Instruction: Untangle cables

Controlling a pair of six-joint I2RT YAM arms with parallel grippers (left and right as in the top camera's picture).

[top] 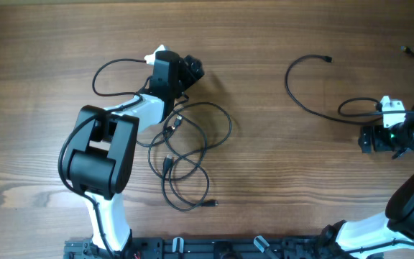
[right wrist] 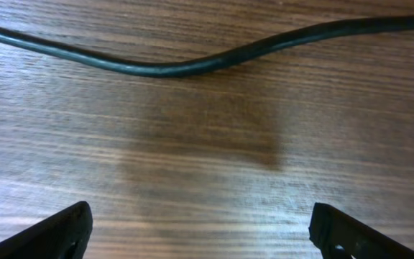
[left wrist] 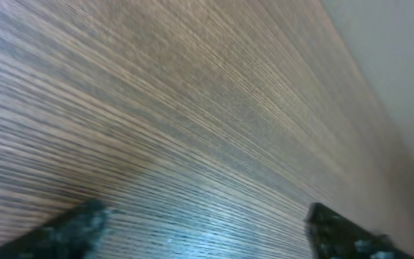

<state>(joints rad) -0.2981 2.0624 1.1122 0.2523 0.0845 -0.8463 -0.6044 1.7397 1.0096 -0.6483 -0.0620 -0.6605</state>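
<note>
Jaws of left gripper (left wrist: 207,230) stand wide apart, nothing between them, only bare table (left wrist: 192,108) below. Jaws of right gripper (right wrist: 200,230) are also wide and empty; one cable (right wrist: 178,68) runs crosswise just beyond its tips. The tangle (top: 189,151) lies mid-table, just right of the left arm (top: 99,151) and nearward of the left gripper, its loops stretching near-to-far. The left arm is nearer, so it probably has to turn nearward to reach the tangle.

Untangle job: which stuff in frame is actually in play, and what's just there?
In play:
- tangled cables
- separated cable
- left gripper, open, empty
- right gripper, open, empty

Just there:
- wooden table
- mounting rail at the near edge
</note>
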